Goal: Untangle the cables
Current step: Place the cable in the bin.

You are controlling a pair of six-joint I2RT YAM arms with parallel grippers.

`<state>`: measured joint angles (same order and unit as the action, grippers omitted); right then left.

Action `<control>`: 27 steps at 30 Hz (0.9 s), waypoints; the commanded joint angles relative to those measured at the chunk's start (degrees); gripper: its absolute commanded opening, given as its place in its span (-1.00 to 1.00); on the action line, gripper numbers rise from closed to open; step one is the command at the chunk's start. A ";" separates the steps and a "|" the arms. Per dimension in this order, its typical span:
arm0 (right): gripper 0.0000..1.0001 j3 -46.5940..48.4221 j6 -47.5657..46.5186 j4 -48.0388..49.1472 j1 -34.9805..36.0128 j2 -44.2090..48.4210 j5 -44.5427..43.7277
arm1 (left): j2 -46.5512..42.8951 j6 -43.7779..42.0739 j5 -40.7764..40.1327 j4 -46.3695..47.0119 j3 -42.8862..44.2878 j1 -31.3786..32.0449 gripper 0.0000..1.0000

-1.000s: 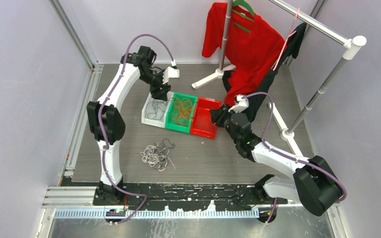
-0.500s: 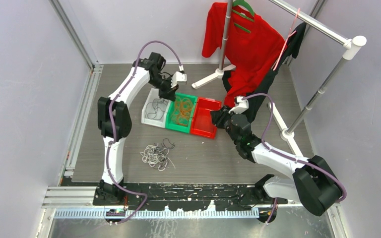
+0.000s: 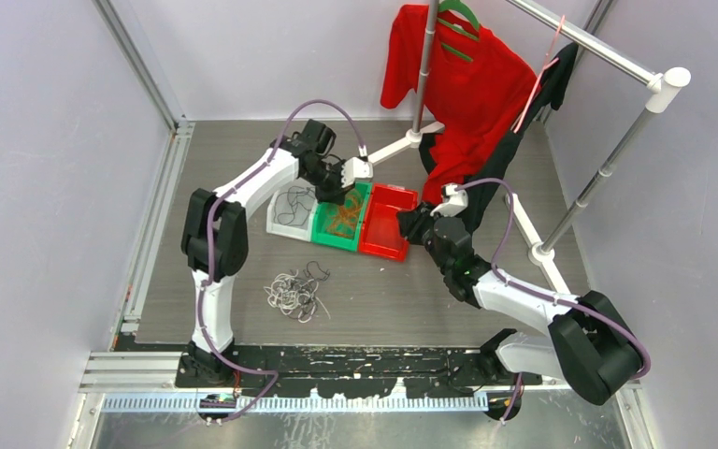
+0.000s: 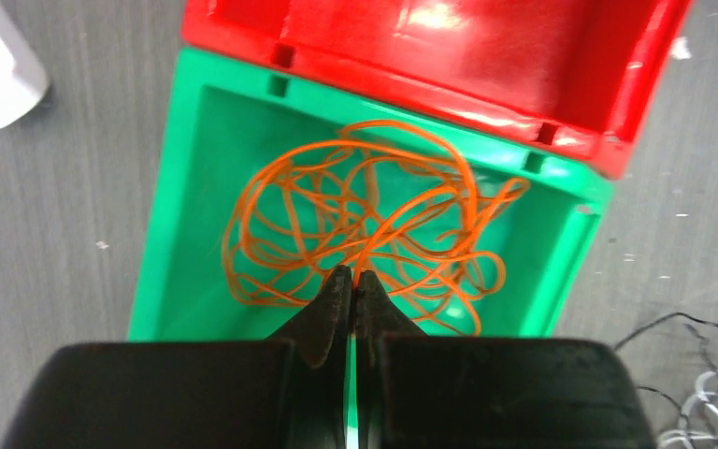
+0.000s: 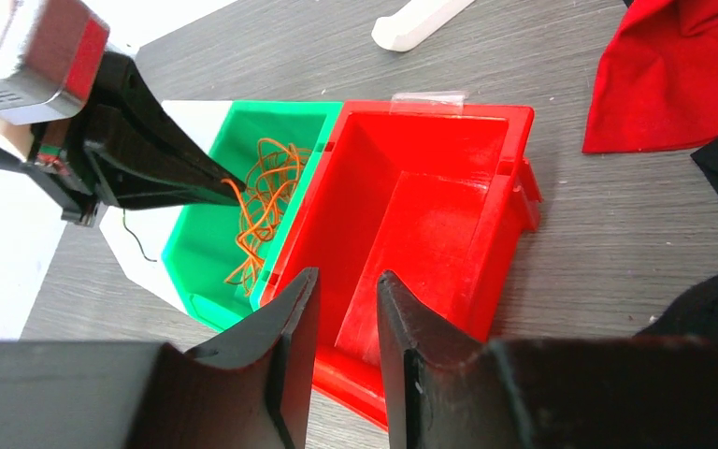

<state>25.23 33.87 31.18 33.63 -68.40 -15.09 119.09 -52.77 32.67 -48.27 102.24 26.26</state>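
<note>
Pinches a strand of the orange cables point(image 4: 365, 224) inside the green bin point(image 4: 178, 187) with the left tool point(image 4: 352, 276); holds the right tool point(image 5: 346, 290) slightly spread, empty, over the red bin point(image 5: 514, 178).

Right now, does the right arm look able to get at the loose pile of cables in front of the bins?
Probably yes, at a stretch. Nothing stands between the pile of cables and the right arm's fingers, which are at the red bin; the arm is bent, so reach remains.

text: none legible | left gripper point(image 5: 232, 193) sticker point(image 5: 2, 94): print too small to read
</note>
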 commanded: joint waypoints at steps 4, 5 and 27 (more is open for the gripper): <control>-0.32 -0.19 0.58 2.26 -0.27 1.66 -1.13 | 1.56 -2.48 -9.94 9.98 -1.27 0.94 -1.00; -0.32 -0.11 0.59 1.99 -0.30 1.78 -1.16 | 1.82 -2.66 -10.72 10.34 -1.33 1.19 -1.00; -0.30 4.77 -2.60 -4.29 -0.32 5.05 1.41 | -7.10 2.79 -10.47 -8.24 9.50 3.10 1.00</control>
<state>26.00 33.15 27.07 33.61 -65.19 -14.85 117.27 -53.06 22.41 -49.30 107.35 29.61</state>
